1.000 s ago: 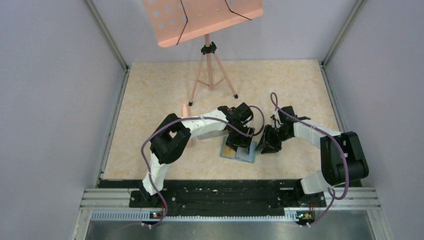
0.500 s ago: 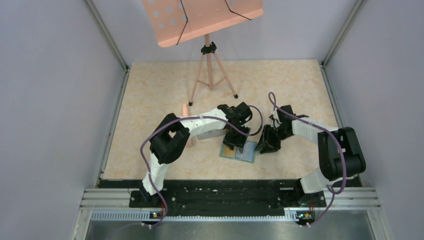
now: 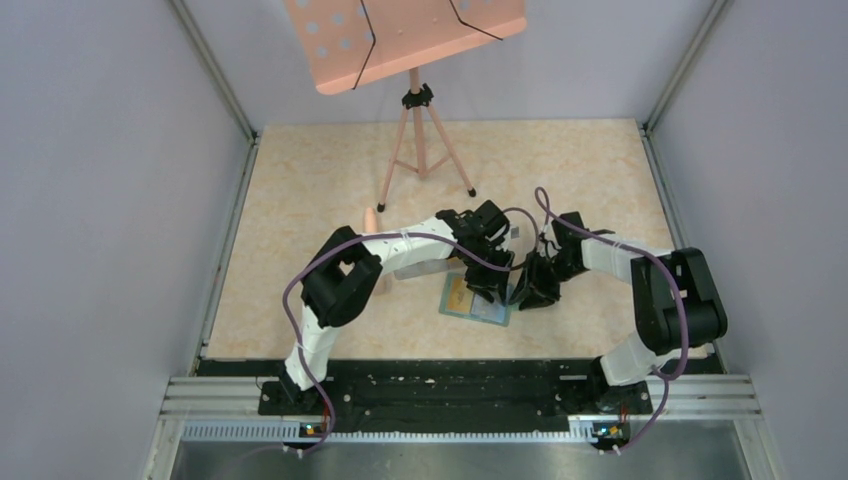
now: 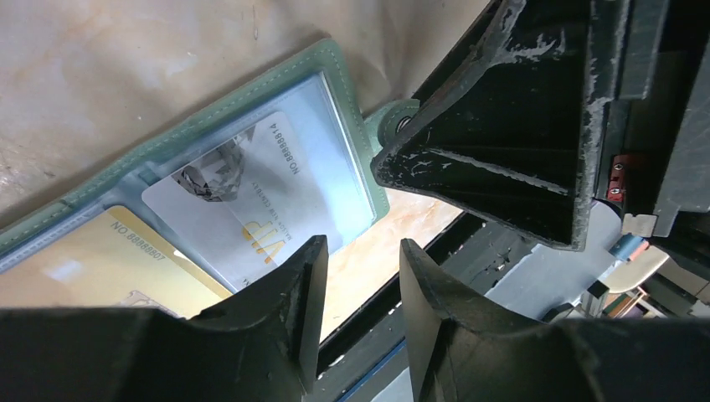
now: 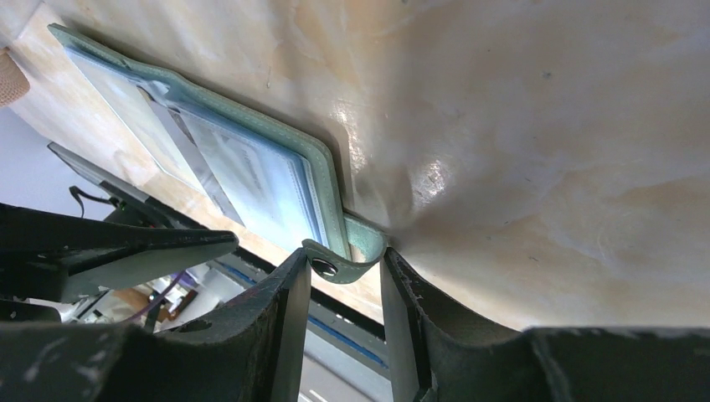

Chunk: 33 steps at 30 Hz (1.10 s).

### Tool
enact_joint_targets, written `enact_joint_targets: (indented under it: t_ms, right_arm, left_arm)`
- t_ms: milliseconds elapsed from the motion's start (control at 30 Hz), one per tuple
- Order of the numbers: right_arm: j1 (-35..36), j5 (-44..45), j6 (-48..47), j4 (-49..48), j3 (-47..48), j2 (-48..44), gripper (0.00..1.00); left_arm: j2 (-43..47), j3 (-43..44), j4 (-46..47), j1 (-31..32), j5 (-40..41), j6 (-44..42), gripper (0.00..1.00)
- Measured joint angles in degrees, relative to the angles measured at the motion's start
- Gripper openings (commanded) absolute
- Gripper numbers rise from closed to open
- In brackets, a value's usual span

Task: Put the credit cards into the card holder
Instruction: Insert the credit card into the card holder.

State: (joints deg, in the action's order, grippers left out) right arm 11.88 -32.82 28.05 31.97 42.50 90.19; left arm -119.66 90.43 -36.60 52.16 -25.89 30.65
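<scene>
Right end effector (image 5: 343,266): clenched on the snap tab (image 5: 364,241) of the card holder (image 4: 251,96). Left end effector (image 4: 362,251): nothing grasped, fingers a narrow gap apart, poised just off the holder's corner. Card holder: lying open on the desk (image 3: 300,180), close to the near edge, right of its middle. Credit cards: white card (image 4: 251,188) in the clear sleeve, sitting askew; yellow card (image 4: 100,268) in the neighbouring sleeve. Step, as I judge it: seating the white card. I'd hold the tab flat, set one left finger on the card's exposed edge and nudge it along the sleeve, low and slow, so the holder neither skids nor folds
</scene>
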Motion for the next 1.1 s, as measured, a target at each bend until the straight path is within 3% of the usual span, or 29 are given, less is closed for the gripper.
enact_joint_targets:
  t_ms: [367, 700, 833, 967, 1100]
  right_arm:
    - [0.00, -0.28, 0.00, 0.13, 0.81, 0.48, 0.35]
    - [0.00, -0.39, -0.02, 0.17, 0.83, 1.07, 0.35]
    - [0.00, -0.50, -0.02, 0.17, 0.83, 1.07, 0.35]
    - [0.00, -0.50, -0.02, 0.17, 0.83, 1.07, 0.35]
    - [0.00, -0.50, 0.00, 0.17, 0.83, 1.07, 0.35]
  left_arm:
    - [2.54, -3.67, -1.97, -2.86, 9.31, 0.70, 0.48]
    - [1.66, -3.89, 1.46, -3.56, 0.57, 1.66, 0.39]
    - [1.16, -3.89, 3.45, -2.47, -3.34, 1.95, 0.40]
    - [1.09, -4.00, 3.45, -1.81, -2.80, 1.92, 0.47]
    - [2.21, -5.60, 2.05, -1.88, 3.19, 1.75, 0.50]
